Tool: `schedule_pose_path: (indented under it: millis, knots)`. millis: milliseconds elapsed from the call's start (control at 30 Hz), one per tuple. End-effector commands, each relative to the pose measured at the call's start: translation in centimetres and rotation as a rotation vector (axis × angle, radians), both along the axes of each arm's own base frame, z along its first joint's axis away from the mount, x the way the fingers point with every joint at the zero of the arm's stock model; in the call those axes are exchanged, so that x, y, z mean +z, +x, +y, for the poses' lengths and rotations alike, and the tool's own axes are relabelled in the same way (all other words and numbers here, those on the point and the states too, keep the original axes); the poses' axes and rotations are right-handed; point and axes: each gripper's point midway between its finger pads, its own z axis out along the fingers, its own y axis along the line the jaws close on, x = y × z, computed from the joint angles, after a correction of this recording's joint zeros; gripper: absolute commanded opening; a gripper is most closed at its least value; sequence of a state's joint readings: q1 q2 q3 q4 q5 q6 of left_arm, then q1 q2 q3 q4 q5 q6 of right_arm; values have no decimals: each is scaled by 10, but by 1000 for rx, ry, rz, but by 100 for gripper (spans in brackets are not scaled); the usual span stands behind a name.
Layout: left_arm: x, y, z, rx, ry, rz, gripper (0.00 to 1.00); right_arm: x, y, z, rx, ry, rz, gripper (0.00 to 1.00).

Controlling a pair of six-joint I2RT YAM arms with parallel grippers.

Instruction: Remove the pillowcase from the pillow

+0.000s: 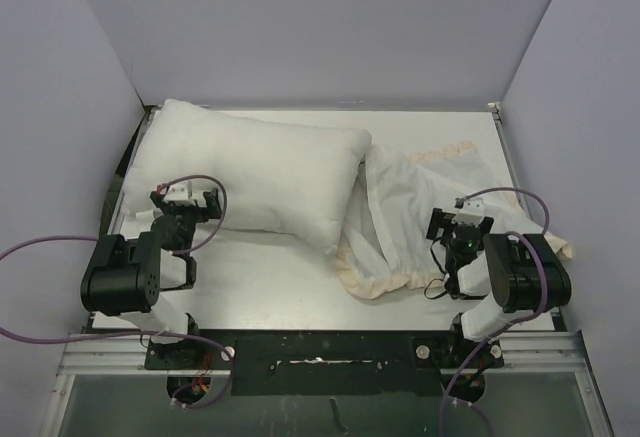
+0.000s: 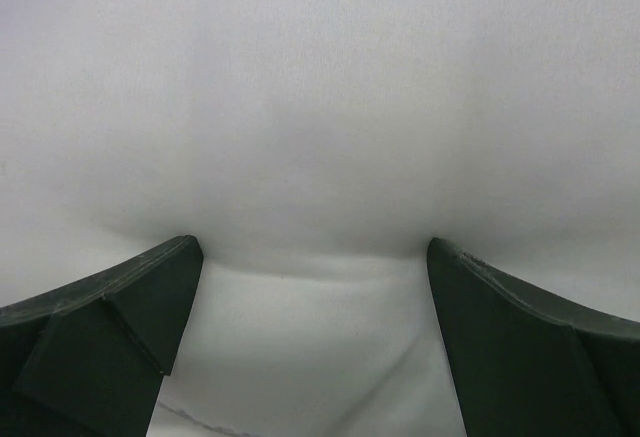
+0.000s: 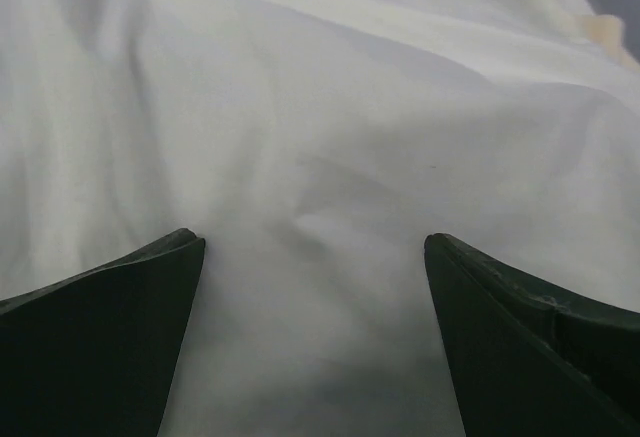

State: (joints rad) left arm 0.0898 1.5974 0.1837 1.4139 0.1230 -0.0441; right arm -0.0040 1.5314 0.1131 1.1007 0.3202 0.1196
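Enclosure: plain pale walls [image 1: 300, 27] on three sides of a white worktop [image 1: 280, 277].

Pillow [image 1: 250, 172]: I see it on the left and centre of the worktop, lying slantwise. Its far-left corner is near the back-left wall and its right end points towards the middle. It is bare white and plump along the whole length I can see.

Pillowcase [image 1: 410, 207]: it lies in a limp, crumpled heap on the right half of the worktop, white face up. The peach frill [image 1: 375, 287] runs along its near-left edge and shows again at the back. Its left edge touches the right end of the pillow. I cannot tell whether it overlaps there.

Left arm [image 1: 125, 272]: it is folded low at the near-left, with its wrist reaching to the near long side of the pillow. The left pincer [image 2: 312, 245] is released, with its fingers spread wide. In the wrist view the pillow's bulge fills the space ahead and sits right at the fingertips.

Right arm [image 1: 525, 272]: it is folded at the near-right, above the heap. The right pincer [image 3: 313, 237] is also released and grips nothing. Its fingers are wide apart over wrinkled white cloth. I cannot tell whether the tips touch the cloth.

Purple cables [image 1: 40, 247] loop off both arms.
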Motion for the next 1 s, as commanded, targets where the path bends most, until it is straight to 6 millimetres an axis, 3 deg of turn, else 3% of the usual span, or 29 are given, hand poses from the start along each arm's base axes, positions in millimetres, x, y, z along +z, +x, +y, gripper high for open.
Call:
schedule_pose_path:
  millis: [0,100,200,233,967]
  knots:
    - [-46,16,-4,50,28,261,98,42,38,47,279,-121,-193,98]
    - [-51,19,-11,38,66,290,98,32,48,54,290,-129,-93,98]
    - [-52,20,-10,34,59,292,98,17,75,60,334,-82,38,98]
    - [-51,20,-10,36,61,291,98,15,75,51,328,-51,49,98]
    - [-51,20,-10,35,58,292,98,18,72,54,334,-70,31,98]
